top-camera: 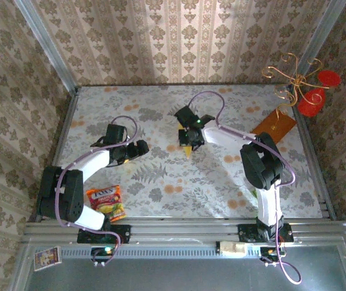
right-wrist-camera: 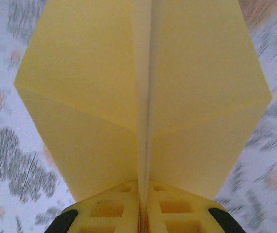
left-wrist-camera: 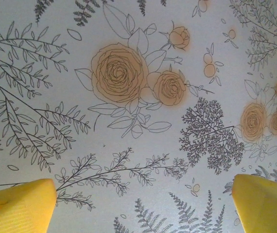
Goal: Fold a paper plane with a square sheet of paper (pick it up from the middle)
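So the paper plane [right-wrist-camera: 143, 97] is folded into a pointed dart shape, pale yellow, with a sharp crease down the middle and two flaps spreading out to either side. The right end effector [right-wrist-camera: 143, 199] is clenched right on that centre crease at the tail end, and from the wrist camera the plane points straight away from it. From the overhead camera it sits around the middle of the bench [top-camera: 161, 182], a bit toward the far side, and only a small bit of yellow pokes out below the black wrist. I can't tell from here whether the plane is touching the surface or hanging just above it.

The left end effector [top-camera: 140, 149] is off to the left of that, well apart from the plane. It's released: its yellow fingers [left-wrist-camera: 17, 204] stand wide apart with just the flowery bench cover between them.

Other stuff lying around: a red and green snack packet [top-camera: 106, 202] at the near left edge by the left arm's base, an orange-brown board [top-camera: 274, 125] at the far right, and a gold wire ornament [top-camera: 306, 85] with red discs in the far right corner.
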